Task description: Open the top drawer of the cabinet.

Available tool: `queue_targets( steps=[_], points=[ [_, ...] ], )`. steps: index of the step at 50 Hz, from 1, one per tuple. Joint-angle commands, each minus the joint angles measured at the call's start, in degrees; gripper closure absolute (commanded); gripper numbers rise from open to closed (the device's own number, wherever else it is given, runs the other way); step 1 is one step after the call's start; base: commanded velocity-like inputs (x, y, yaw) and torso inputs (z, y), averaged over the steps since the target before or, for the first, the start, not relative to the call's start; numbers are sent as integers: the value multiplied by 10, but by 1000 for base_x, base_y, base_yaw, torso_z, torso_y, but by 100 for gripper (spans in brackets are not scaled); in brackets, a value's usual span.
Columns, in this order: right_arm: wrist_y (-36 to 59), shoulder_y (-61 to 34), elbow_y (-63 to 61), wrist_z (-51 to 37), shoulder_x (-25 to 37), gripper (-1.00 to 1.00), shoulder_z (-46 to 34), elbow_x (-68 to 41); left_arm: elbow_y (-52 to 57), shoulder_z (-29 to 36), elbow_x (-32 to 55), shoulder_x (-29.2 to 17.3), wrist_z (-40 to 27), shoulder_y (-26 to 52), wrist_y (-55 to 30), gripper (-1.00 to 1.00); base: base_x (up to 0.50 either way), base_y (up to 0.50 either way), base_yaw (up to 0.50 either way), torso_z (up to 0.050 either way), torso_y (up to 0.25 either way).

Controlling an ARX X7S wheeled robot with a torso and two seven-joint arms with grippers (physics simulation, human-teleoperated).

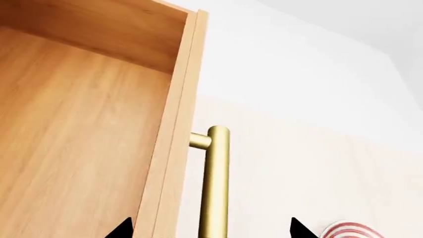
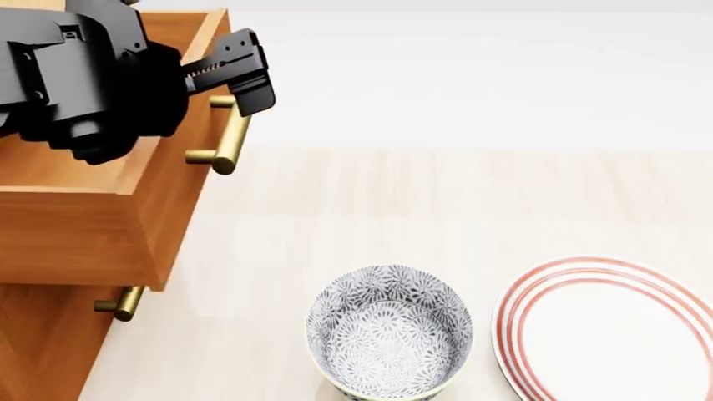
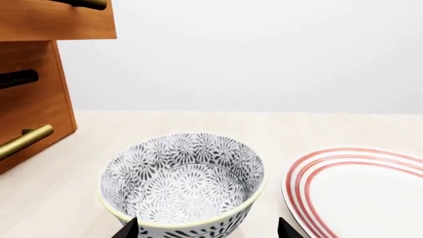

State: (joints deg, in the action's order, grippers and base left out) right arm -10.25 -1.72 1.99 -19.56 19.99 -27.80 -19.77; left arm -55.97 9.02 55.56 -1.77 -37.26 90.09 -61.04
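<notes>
The left gripper (image 2: 247, 79) is black, and its fingers (image 2: 229, 63) are spread apart, one on either side of the brass cylindrical bar handle (image 2: 230, 138) without pinching it. In the left wrist view the two dark fingertips (image 1: 121, 229) show at the frame edge with the same brass bar (image 1: 217, 183) running between them, clear of both.

That handle is fixed to the front of the top drawer (image 2: 106, 209), an orange-brown wooden box with plain wood inside, which lies directly under the left gripper and stands pulled well out from the cabinet (image 2: 45, 342), an orange-brown wood-grain body. A lower brass handle (image 2: 120, 303) shows beneath the pulled-out drawer box.

The right gripper (image 3: 207, 229) is seen only as two dark fingertips (image 3: 127, 230) in its own wrist view, set wide apart and holding nothing. Just beyond them sits a round ceramic bowl (image 3: 182, 186) with a grey and white floral pattern, resting upright on the pale wood-grain surface (image 2: 446, 200). Just beside the bowl, without clearly touching it, lies a white plate with red concentric rings (image 3: 360, 193). On the bowl's other side, well apart from it, the cabinet's lower drawer fronts (image 3: 29, 104) rise with their brass handles (image 3: 23, 141).
</notes>
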Motion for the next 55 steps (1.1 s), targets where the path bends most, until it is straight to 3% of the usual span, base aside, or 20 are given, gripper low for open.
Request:
queue_targets(
  steps=[1,15,30,43,55],
  points=[
    [-2,-1,0,12,-10,-100,15,5,5,44,89,15,17,2,24,-100,0,0,0,0,0],
    [-5,-2,2,13,-9,-100,14,3,-7,142,188,16,18,15,66,-100,0,0,0,0,0],
    [-7,-2,3,16,-6,-100,15,-4,-36,353,377,17,45,48,153,-100,0,0,0,0,1],
    [-8,-1,3,17,-3,-100,13,-6,-14,457,477,17,51,61,195,-100,0,0,0,0,0],
    [-11,-2,10,21,-4,-100,8,-4,22,592,610,17,60,82,255,-100,0,0,0,0,1]
  ],
)
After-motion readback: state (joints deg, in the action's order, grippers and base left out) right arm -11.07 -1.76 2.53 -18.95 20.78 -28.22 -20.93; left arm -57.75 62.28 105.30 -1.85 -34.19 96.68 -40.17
